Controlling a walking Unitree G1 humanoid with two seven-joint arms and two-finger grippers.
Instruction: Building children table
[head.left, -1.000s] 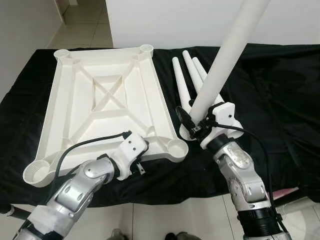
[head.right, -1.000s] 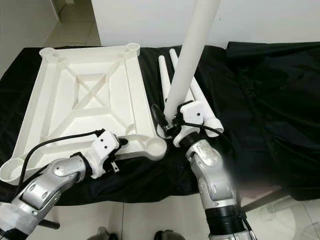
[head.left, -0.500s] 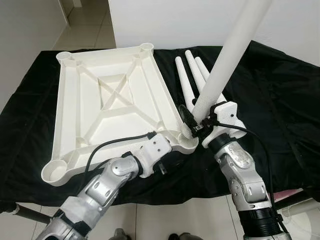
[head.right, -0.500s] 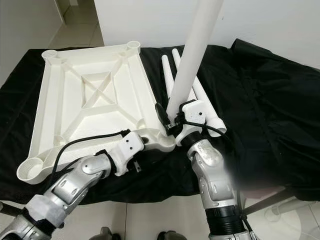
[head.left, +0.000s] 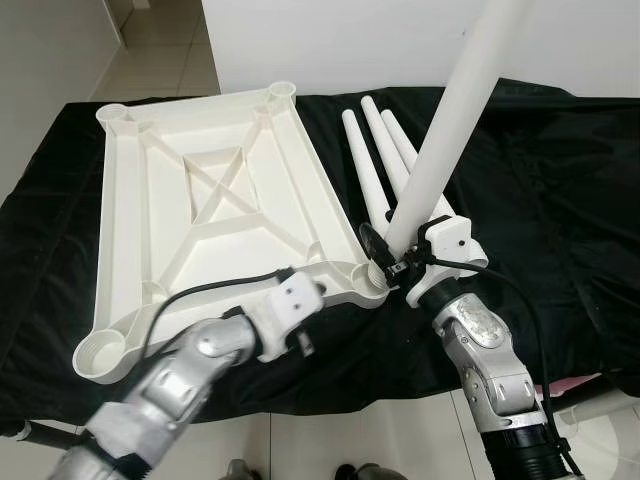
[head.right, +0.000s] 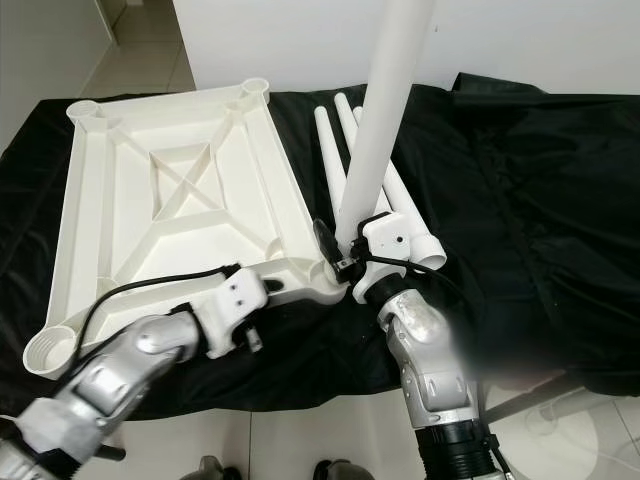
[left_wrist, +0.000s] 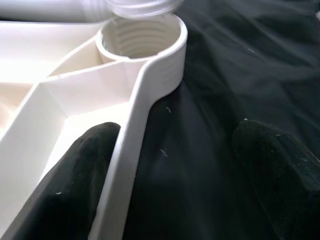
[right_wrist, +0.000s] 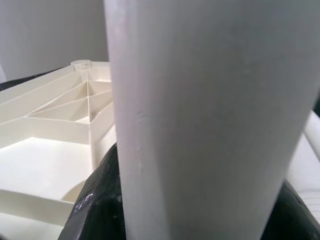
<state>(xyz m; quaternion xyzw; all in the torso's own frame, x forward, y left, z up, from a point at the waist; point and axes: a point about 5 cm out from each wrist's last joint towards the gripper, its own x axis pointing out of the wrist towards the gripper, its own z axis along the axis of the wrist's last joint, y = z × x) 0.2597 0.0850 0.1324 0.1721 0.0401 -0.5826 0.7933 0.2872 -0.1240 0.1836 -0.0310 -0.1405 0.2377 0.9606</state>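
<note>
Since a second ago the white tabletop (head.left: 210, 215) has been dragged toward the robot's right, so its near right corner socket (head.left: 365, 282) now sits just under the foot of the raised leg, where before a strip of black cloth lay between them. The left arm has swung inward with it, from the near edge's middle toward that corner.

Farthest left, the tabletop lies upside down on the black-draped worktop (head.left: 560, 180), its ribs and crossed bracing facing up and a round socket at each corner. The left tool (head.left: 300, 330) is at the near rim, close to the right corner. In the left wrist view its fingers (left_wrist: 75, 180) straddle the rim, one inside the tray and one over the cloth, spread well apart and not pressing the plastic. The threaded socket (left_wrist: 142, 42) lies just ahead of them, with the leg's threaded end hovering at its mouth.

Right of the tabletop, three spare white legs (head.left: 380, 160) lie side by side on the cloth. In front of them the right tool (head.left: 395, 262) is clamped on the lower end of a fourth leg (head.left: 450, 120). It stands nearly upright, tilted away to the right, with its foot touching or just above the corner socket; which, I cannot tell.
</note>
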